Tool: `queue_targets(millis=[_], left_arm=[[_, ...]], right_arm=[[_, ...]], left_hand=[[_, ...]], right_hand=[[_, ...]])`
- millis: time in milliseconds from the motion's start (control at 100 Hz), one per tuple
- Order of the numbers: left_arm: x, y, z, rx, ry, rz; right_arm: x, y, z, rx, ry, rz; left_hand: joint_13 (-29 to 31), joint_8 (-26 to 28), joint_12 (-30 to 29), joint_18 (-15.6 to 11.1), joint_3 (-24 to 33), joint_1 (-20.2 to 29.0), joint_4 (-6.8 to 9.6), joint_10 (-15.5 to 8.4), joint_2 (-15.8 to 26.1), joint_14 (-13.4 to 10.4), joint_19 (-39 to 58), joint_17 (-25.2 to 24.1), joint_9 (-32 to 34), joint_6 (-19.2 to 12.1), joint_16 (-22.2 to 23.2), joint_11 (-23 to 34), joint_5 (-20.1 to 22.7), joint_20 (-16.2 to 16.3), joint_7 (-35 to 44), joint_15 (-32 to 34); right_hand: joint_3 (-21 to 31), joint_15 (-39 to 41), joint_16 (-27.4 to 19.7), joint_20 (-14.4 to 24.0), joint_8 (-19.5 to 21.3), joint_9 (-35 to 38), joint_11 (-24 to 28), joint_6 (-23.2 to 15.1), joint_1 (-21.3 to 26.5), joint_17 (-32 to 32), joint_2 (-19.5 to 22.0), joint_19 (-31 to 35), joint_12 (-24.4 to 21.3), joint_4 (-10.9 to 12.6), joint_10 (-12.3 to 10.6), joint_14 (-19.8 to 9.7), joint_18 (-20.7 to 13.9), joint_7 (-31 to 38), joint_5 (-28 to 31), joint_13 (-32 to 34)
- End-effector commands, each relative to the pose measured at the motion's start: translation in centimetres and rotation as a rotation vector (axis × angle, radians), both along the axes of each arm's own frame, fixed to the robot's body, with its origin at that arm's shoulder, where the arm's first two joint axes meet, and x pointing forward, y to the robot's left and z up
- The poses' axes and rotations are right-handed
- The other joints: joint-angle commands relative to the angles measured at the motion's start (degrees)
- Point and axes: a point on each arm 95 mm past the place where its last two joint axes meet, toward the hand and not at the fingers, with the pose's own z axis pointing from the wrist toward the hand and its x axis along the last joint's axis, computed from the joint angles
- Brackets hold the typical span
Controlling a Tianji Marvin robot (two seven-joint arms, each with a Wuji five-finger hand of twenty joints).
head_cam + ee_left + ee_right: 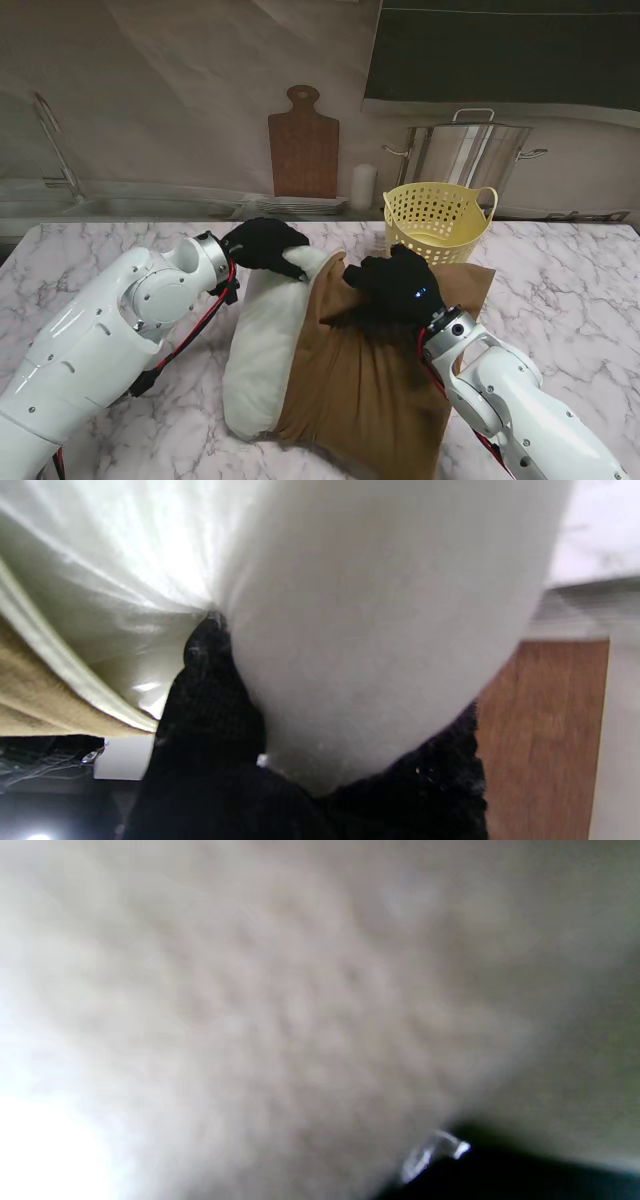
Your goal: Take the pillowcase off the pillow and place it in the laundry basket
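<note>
Pillow (262, 345): we see its white body lying on the marble table (560, 300), bare on its left side and at its far left corner; the rest sits inside the brown cover.

Pillowcase (375, 375): brown cloth covering the right and near part of the pillow, its open edge running from far to near across the middle of the pillow. It is still on the pillow, not in the basket.

Left hand (264, 244): our black-gloved left hand sits on the far left corner of the pillow, fingers curled around the white stuffing. In the left wrist view the glove (210, 715) pinches a bulge of white pillow (360, 630), with the tan pillowcase edge (30, 700) off to one side.

Right hand (397, 284): our right hand rests on the far part of the pillowcase near its open edge, fingers bent down into the cloth. We cannot tell whether it truly pinches the fabric or only presses on it; the right wrist view is a pale blur.

Laundry basket (437, 222): yellow, perforated, upright on the table just beyond the far right corner of the pillow.

Background: a wooden cutting board (303, 145) leans on the far wall, with a steel pot (465, 150) to its right, behind the basket.
</note>
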Motion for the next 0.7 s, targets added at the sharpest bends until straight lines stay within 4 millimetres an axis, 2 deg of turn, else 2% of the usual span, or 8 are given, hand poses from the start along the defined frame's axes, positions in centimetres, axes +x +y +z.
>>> queue_targets(millis=[0, 190, 300, 380, 460, 550, 640, 690], left_arm=[[-0.5, 0.0, 0.8, -0.02, -0.009, -0.015], [-0.8, 1.9, 1.9, 0.005, -0.095, 0.003], [-0.9, 2.5, 2.2, 0.009, -0.123, 0.012], [-0.9, 2.7, 2.4, 0.013, -0.151, 0.019], [-0.9, 2.6, 2.5, -0.009, -0.162, 0.023], [-1.0, 2.5, 2.7, -0.012, -0.172, 0.018], [-1.2, 2.2, 2.9, -0.017, -0.179, 0.006], [-1.2, 2.0, 3.0, -0.017, -0.192, -0.001]], right_arm=[[-0.4, -0.4, 0.5, 0.005, -0.011, -0.029], [-0.8, -1.9, 0.0, -0.003, 0.024, -0.094], [-0.9, -2.4, -0.1, 0.017, 0.021, -0.12], [-0.9, -2.4, -0.1, 0.031, 0.011, -0.128], [-0.9, -2.3, 0.1, 0.029, -0.003, -0.129], [-0.7, -1.9, 0.1, 0.047, -0.041, -0.113], [-0.6, -1.4, 0.0, 0.054, -0.049, -0.098], [-0.5, -1.2, -0.1, 0.046, -0.038, -0.097]], left_hand=[[3.65, 3.2, 0.77, -2.89, 4.08, 7.96, 1.97, -4.45, 6.3, -4.97, 7.05, 0.7, 4.05, -3.0, 2.2, 5.0, 0.39, 0.27, 5.42, 4.49], [2.55, 4.63, 0.3, -3.82, 3.92, 8.25, 1.52, -5.24, 7.84, -5.23, 5.17, 0.25, 2.7, -4.01, 2.67, 5.78, -1.07, -0.57, 6.0, 3.57], [1.7, 6.25, 0.51, -4.29, 3.76, 8.45, 1.45, -4.56, 9.24, -5.68, 3.86, -0.49, 0.99, -4.56, 3.59, 6.67, -2.52, -0.69, 6.34, 3.31], [1.05, 8.04, 0.69, -4.64, 3.58, 8.7, 1.36, -5.12, 10.17, -5.85, 3.22, -0.88, -0.01, -4.68, 4.27, 7.6, -3.83, -0.53, 6.67, 3.24], [0.93, 8.81, 0.67, -4.73, 3.55, 8.92, 1.36, -5.08, 10.55, -5.86, 3.11, -0.89, -0.32, -4.25, 4.64, 8.02, -4.24, -0.4, 6.72, 3.38], [0.8, 9.3, 0.57, -4.73, 3.46, 8.99, 1.35, -4.82, 10.62, -5.9, 3.06, -0.88, -0.47, -4.07, 4.97, 8.37, -4.42, -0.3, 6.7, 3.64], [0.8, 9.52, 0.39, -4.9, 3.39, 9.03, 1.37, -4.85, 10.59, -5.99, 3.05, -0.81, -0.5, -4.12, 5.15, 8.52, -4.38, -0.22, 6.58, 3.78], [0.74, 9.58, 0.3, -4.98, 3.35, 8.95, 1.38, -4.93, 10.68, -6.03, 3.03, -0.78, -0.57, -4.11, 5.17, 8.56, -4.45, -0.19, 6.47, 3.77]], right_hand=[[10.15, -0.1, -0.5, -0.65, -2.76, 2.07, 4.4, -3.04, 11.19, -0.51, 9.62, 0.4, 0.48, 7.31, -3.49, -3.54, -0.72, 4.2, -1.87, 2.69], [3.05, -1.09, -0.1, -1.44, -8.04, 5.52, 2.61, 4.3, 7.95, 0.35, 13.88, -0.07, -3.91, 7.68, -2.2, -0.72, 1.15, 2.37, -2.78, 2.61], [-0.71, -2.96, -0.51, -1.77, -6.45, 5.88, 0.47, 5.21, 6.18, -0.12, 16.97, -0.61, -6.31, 7.91, -1.07, 0.67, 1.97, 0.17, -0.76, 2.48], [-5.63, -6.99, -1.68, -1.81, -2.01, 3.93, -1.26, 5.77, 3.53, -1.7, 18.79, -1.63, -8.04, 9.56, -0.37, 1.88, 2.22, -6.14, 0.48, 2.47], [-4.52, -9.29, -1.6, -1.83, -2.51, 2.39, -1.15, 2.89, 6.88, -2.31, 14.05, -2.2, -8.15, 9.61, -1.51, 0.91, 1.58, -1.39, -2.64, 2.51], [5.84, -5.01, 0.46, -1.85, -4.08, 4.27, 3.08, -1.46, 11.43, -0.51, 8.92, -1.25, -6.48, 8.9, -3.79, -1.82, 0.12, 4.27, -2.72, 2.65], [7.73, -3.33, 0.57, -2.01, -3.88, 4.78, 4.0, -3.53, 10.42, -0.12, 7.86, -1.12, -5.91, 8.35, -3.94, -2.31, -0.13, 5.05, -1.63, 2.78], [4.41, -8.92, -2.21, -2.66, -4.74, 1.12, 0.9, -2.5, 3.52, -2.57, 5.93, -3.23, -6.85, 8.21, -3.06, -0.63, 0.34, 3.44, -4.57, 1.45]])
